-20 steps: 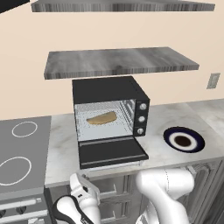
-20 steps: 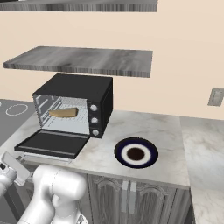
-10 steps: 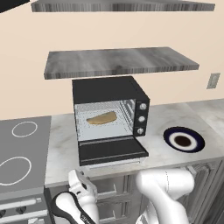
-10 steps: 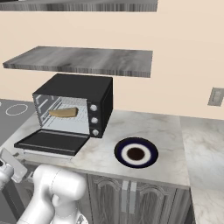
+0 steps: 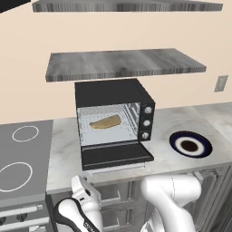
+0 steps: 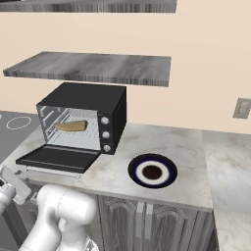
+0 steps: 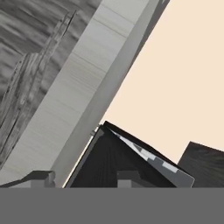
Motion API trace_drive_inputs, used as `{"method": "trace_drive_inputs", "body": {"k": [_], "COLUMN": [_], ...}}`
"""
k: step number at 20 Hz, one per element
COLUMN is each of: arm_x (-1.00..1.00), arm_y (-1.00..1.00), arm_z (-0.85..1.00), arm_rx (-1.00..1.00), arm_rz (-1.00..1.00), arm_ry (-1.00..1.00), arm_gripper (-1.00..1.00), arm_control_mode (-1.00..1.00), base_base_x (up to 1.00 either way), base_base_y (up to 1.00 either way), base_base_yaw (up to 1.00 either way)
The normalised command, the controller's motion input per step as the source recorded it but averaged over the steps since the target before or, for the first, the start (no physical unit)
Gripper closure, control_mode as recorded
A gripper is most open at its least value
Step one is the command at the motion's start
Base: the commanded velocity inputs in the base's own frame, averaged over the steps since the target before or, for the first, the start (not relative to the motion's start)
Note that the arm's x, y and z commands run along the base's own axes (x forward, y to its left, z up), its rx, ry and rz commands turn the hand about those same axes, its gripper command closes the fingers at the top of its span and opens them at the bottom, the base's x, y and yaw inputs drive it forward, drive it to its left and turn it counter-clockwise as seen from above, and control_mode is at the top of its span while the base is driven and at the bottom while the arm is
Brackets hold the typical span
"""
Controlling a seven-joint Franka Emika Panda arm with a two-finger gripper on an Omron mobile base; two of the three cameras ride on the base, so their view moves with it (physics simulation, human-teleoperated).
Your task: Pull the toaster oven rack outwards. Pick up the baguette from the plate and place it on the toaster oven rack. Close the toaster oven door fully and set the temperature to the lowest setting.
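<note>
The toaster oven door lies open and flat, its silver handle at the front edge. Inside, the baguette lies on the toaster oven rack, which sits within the cavity. From the right, the baguette, rack and door show again. The plate stands bare on the counter, right of the oven. The temperature knob tops the knob column. My gripper hangs below the counter edge, in front of and under the door, pointing up. The hand view shows its fingertips apart under the door, holding nothing.
A stove adjoins the counter on the left. A grey shelf hangs above the oven. Wooden cabinet fronts and the counter's edge stand close to my hand. A wall socket is at the far right.
My hand has shifted only slightly below the counter edge. The oven door's front edge has risen a little; the baguette and plate stand as before.
</note>
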Motion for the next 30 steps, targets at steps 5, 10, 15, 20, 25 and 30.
{"method": "trace_drive_inputs", "body": {"k": [5,10,15,20,25,30], "arm_x": [0.65,0.4,0.49,0.74,0.87,0.99], "arm_y": [0.0,0.0,0.0,0.0,0.0,0.0], "arm_z": [1.0,1.0,1.0,1.0,1.0,1.0], "arm_rx": [-0.26,-0.21,-0.13,-0.12,-0.2,-0.28], "arm_rz": [-0.02,0.0,0.0,0.0,0.0,0.0], "arm_ry": [-0.14,-0.13,-0.09,0.0,0.09,0.13], "arm_gripper": [1.0,1.0,1.0,1.0,1.0,1.0], "arm_control_mode": [-1.0,-1.0,-1.0,-1.0,-1.0,-1.0], "base_base_x": [0.0,0.0,0.0,0.0,0.0,0.0], "base_base_y": [0.0,0.0,0.0,0.0,0.0,0.0], "base_base_yaw": [0.0,0.0,0.0,0.0,0.0,0.0]}}
